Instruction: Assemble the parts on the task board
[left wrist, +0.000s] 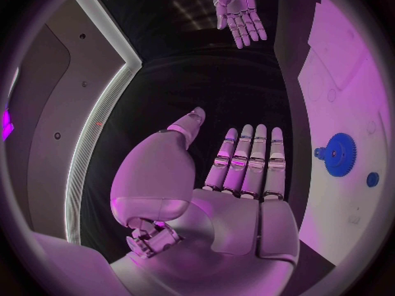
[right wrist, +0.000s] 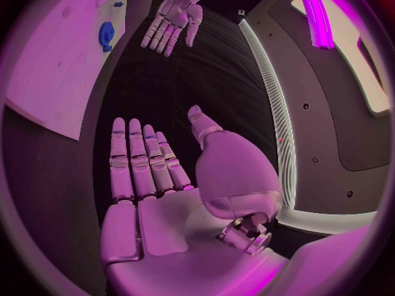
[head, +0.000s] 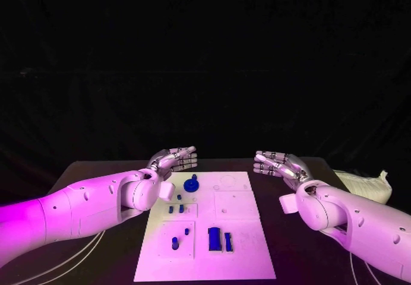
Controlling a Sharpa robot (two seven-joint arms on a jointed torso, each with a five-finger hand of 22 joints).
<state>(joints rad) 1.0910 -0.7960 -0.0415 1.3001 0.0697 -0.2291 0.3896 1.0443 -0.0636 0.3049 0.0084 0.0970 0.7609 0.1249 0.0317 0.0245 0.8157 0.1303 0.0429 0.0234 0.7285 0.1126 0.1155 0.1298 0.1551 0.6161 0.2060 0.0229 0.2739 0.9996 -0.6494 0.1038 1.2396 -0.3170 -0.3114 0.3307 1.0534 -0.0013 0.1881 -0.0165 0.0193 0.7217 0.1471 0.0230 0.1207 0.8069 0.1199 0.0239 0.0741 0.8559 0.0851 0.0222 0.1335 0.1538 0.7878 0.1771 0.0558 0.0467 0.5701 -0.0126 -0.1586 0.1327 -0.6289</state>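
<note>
The white task board [head: 240, 243] lies in the middle of the black table. On it sit a blue gear [head: 192, 185], small blue pieces [head: 176, 209] below the gear, and two larger blue blocks [head: 219, 238] nearer me. My left hand [head: 174, 160] hovers by the board's far left corner, fingers straight and apart, holding nothing. My right hand [head: 275, 164] hovers off the far right corner, likewise flat and empty. The left wrist view shows my left hand [left wrist: 247, 164] beside the board [left wrist: 345, 79], the gear [left wrist: 336, 154] and the right hand [left wrist: 237, 10]. The right wrist view shows my right hand [right wrist: 144, 161], the left hand [right wrist: 173, 20] and the gear [right wrist: 106, 34].
A pale crumpled bag-like object [head: 366, 185] lies at the table's right edge. White cables [head: 85, 249] trail over the table at the near left. Black table [head: 296, 261] surrounds the board on both sides.
</note>
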